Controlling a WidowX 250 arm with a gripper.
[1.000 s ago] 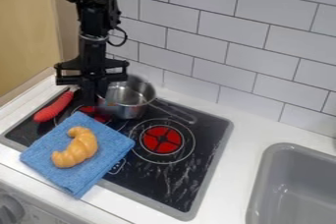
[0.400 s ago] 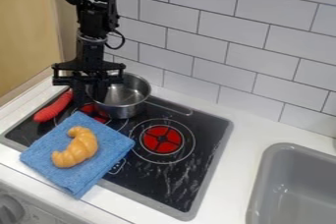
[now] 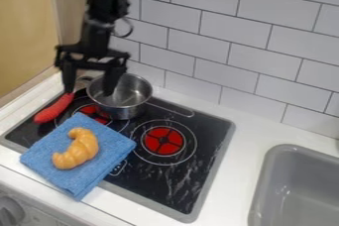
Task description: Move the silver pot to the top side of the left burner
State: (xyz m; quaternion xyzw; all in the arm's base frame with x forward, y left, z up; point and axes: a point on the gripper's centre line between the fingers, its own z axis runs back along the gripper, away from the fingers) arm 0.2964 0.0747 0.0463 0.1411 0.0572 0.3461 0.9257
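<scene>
Up front, croissant [image 3: 81, 149] on blue cloth [image 3: 109, 163]! Farther back, red vegetable [image 3: 54, 109] beside left burner [image 3: 92, 111]; pot [image 3: 119, 102] upright, overlapping that burner's back right. And above pot's left side, gripper [image 3: 90, 90], 2 fingers spread wide apart!

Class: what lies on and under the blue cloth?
A croissant lies on top. The cloth overlaps the black stovetop and white counter; anything else beneath is hidden.

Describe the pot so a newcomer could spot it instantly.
Start at the black stove below the tiled wall. Toward its upper left in view sits a round, open silver pot, its long handle pointing right. It is shiny metal, unlike the nearby red item and blue cloth.
</scene>
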